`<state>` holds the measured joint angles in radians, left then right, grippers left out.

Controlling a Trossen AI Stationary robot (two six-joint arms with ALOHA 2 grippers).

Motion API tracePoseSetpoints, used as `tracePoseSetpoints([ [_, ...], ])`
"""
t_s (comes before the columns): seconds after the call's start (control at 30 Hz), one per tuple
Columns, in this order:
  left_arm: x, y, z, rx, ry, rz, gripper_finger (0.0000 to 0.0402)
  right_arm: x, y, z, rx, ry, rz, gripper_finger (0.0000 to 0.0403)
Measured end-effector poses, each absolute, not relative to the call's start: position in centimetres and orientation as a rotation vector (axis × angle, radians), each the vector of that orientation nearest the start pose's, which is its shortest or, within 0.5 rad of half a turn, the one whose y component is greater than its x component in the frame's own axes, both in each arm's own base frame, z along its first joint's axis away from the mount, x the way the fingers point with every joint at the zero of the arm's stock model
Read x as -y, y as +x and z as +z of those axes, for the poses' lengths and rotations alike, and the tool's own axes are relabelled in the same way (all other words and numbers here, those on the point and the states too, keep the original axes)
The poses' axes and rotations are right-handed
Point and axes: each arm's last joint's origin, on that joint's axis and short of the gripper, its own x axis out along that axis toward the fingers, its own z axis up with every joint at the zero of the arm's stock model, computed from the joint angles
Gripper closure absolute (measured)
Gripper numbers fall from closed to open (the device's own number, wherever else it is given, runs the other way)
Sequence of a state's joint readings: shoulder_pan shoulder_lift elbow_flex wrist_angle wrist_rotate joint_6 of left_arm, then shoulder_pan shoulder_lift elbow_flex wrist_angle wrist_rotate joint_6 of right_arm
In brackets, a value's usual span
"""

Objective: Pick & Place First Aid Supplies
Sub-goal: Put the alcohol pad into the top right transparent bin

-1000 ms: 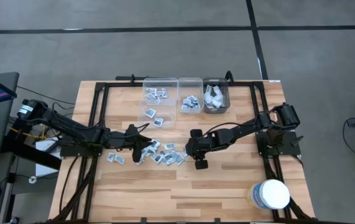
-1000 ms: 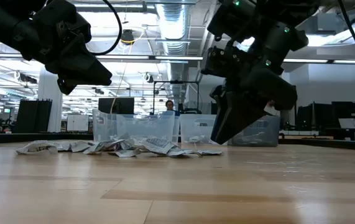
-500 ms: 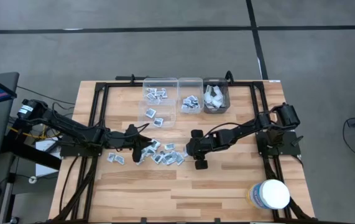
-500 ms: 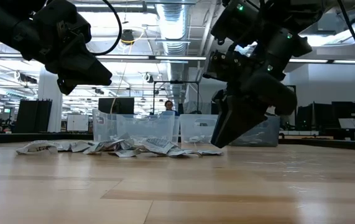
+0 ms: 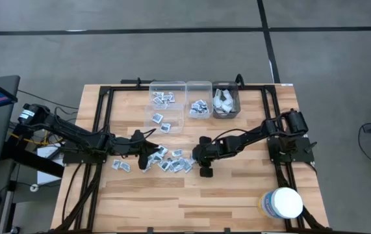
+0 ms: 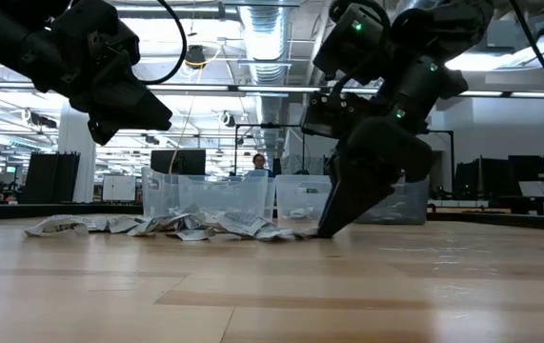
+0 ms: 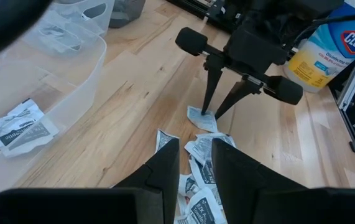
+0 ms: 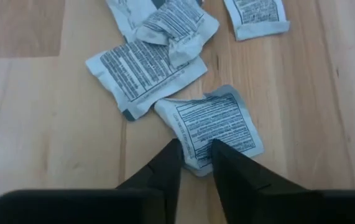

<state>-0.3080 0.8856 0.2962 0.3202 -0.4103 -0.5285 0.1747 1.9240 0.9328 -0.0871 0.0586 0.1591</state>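
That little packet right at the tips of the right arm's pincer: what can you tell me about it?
The packet is a small, flat, roughly square pouch, pale grey-white, with lines of dark print and crimped edges. It lies flat on the wooden table at the pile's right-hand edge, one corner touching a neighbouring packet. The right pincer has its two dark fingertips straddling its near edge, narrowly apart, not yet lifting it.

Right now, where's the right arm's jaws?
The right gripper is down at the right end of the packet pile, mid-table in the high view, jaws straddling one packet at the pile's edge.
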Motion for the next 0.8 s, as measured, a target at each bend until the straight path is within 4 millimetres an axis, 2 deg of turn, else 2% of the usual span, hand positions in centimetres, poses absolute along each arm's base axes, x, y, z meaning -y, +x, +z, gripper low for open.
tracePoseSetpoints([
  [0.07, 4.4, 17.6, 19.7, -0.219, -0.431, 0.165, 0.0308, -5.8, 33.7, 9.5, -1.086, 0.036, 0.018, 0.0347],
  [0.13, 4.4, 17.6, 19.7, -0.219, -0.431, 0.165, 0.0308, -5.6, 33.7, 10.6, -1.083, 0.056, 0.024, 0.0379],
  [0.2, 4.4, 17.6, 19.6, -0.219, -0.430, 0.165, 0.0308, -5.4, 34.0, 11.4, -1.068, 0.084, 0.042, 0.0395],
  [0.33, 4.4, 17.6, 19.6, -0.219, -0.430, 0.165, 0.0308, -4.7, 34.3, 14.0, -1.027, 0.125, 0.057, 0.0387],
  [0.5, 4.4, 17.6, 19.6, -0.220, -0.420, 0.165, 0.0308, -3.2, 35.1, 19.7, -0.835, 0.223, 0.139, 0.0399],
  [0.67, 4.4, 17.6, 19.6, -0.221, -0.412, 0.163, 0.0308, -1.3, 35.5, 24.6, -0.654, 0.430, 0.279, 0.0394],
  [0.8, 4.4, 17.6, 19.6, -0.220, -0.408, 0.163, 0.0308, 0.0, 35.6, 26.6, -0.554, 0.600, 0.408, 0.0400],
])
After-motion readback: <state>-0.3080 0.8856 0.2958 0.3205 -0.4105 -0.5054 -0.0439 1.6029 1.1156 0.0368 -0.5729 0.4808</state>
